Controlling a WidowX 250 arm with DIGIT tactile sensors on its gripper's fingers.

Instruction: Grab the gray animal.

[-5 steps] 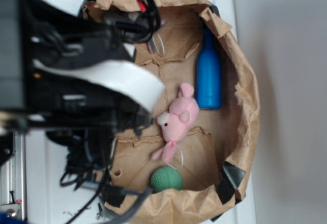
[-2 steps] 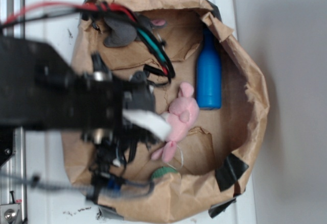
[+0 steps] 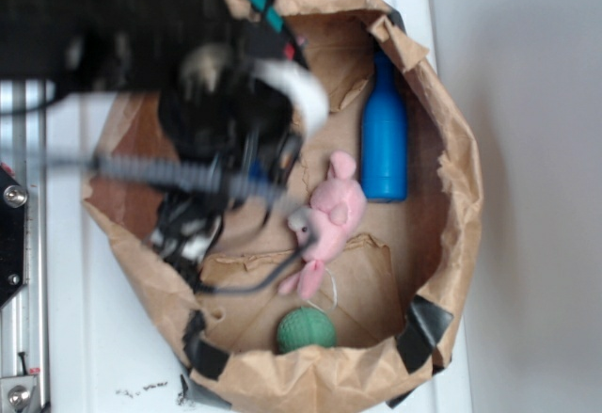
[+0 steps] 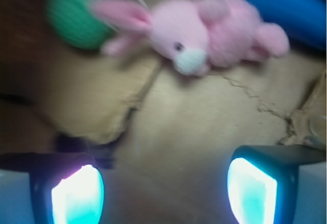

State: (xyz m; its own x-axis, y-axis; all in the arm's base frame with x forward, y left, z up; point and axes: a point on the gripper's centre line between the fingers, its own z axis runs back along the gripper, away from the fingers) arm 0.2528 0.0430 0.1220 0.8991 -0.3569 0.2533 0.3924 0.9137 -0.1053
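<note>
My gripper [image 4: 163, 185] has its jaws wide apart and holds nothing; between them I see only bare brown paper. The gray animal I must grab is not visible in either view, so I cannot tell which way it lies or how its long axis runs; probably my own arm [image 3: 188, 84] hides it. Ahead of my fingers lies the pink plush [image 4: 204, 35], beside the green ball [image 4: 74, 22] and the blue bottle [image 4: 291, 7]. The paper-lined basket [image 3: 451, 150] is crumpled and gives little room.

Overhead exterior, close low wrist — shared pink plush [image 3: 329, 217] [image 4: 204, 35]
</note>
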